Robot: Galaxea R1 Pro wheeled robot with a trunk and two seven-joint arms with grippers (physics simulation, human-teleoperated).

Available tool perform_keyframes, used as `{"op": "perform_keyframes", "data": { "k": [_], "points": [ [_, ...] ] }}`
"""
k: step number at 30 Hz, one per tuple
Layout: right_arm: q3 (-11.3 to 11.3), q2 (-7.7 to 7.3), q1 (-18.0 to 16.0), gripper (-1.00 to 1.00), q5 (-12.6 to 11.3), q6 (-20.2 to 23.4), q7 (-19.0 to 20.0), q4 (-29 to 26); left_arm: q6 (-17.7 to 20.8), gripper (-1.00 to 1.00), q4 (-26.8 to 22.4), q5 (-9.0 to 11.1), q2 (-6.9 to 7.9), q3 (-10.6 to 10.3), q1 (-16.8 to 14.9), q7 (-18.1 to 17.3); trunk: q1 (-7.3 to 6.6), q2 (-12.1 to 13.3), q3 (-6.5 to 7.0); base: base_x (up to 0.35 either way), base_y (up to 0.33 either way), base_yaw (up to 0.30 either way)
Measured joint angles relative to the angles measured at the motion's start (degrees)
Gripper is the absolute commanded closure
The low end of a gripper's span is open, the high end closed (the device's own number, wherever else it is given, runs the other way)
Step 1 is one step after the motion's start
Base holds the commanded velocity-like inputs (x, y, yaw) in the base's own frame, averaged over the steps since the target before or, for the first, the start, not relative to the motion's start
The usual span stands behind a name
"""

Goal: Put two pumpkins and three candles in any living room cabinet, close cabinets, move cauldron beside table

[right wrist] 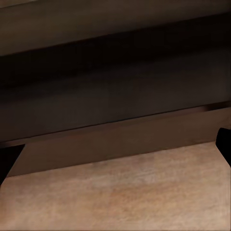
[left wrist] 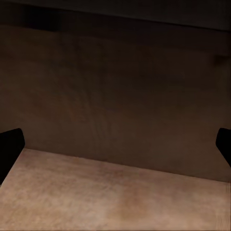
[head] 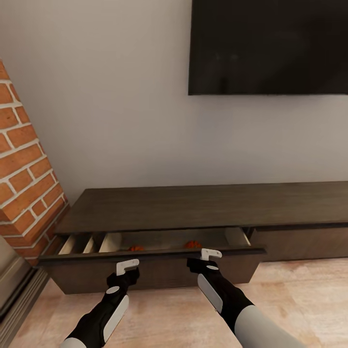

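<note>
Two pumpkins (head: 136, 248) (head: 193, 244) sit inside the open drawer (head: 154, 253) of the long dark cabinet (head: 203, 208), only their orange tops peeking over the drawer front, well apart from each other. Both arms reach toward that front from the wooden floor (head: 299, 295). The left pincer (head: 127, 264) sits just below the drawer's top edge; in its wrist view the black fingertips (left wrist: 10, 144) stand wide apart with nothing between them. The right pincer (head: 211, 253) is at the edge itself, likewise spread wide and empty. A dark TV (head: 268, 46) hangs on the wall above, and a brick column (head: 24, 179) stands at the left.
</note>
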Motion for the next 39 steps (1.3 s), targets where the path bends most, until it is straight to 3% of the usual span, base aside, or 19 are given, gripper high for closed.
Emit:
{"op": "perform_keyframes", "data": {
  "k": [24, 39],
  "points": [
    [0.0, 0.00, 0.0, -1.00, 0.1, -0.1, 0.0, 0.0, 0.0, -1.00, -0.1, -0.1, 0.09, -0.1, 0.0, 0.0, 0.00, 0.0, 0.00, 0.198, 0.000, 0.000],
    [-0.1, -0.01, 0.0, -1.00, 0.6, 0.0, 0.0, -0.1, 0.0, -1.00, -0.1, -0.1, 0.09, -0.1, 0.0, 0.0, 0.04, 0.0, 0.01, -0.027, 0.000, 0.000]
  ]
}}
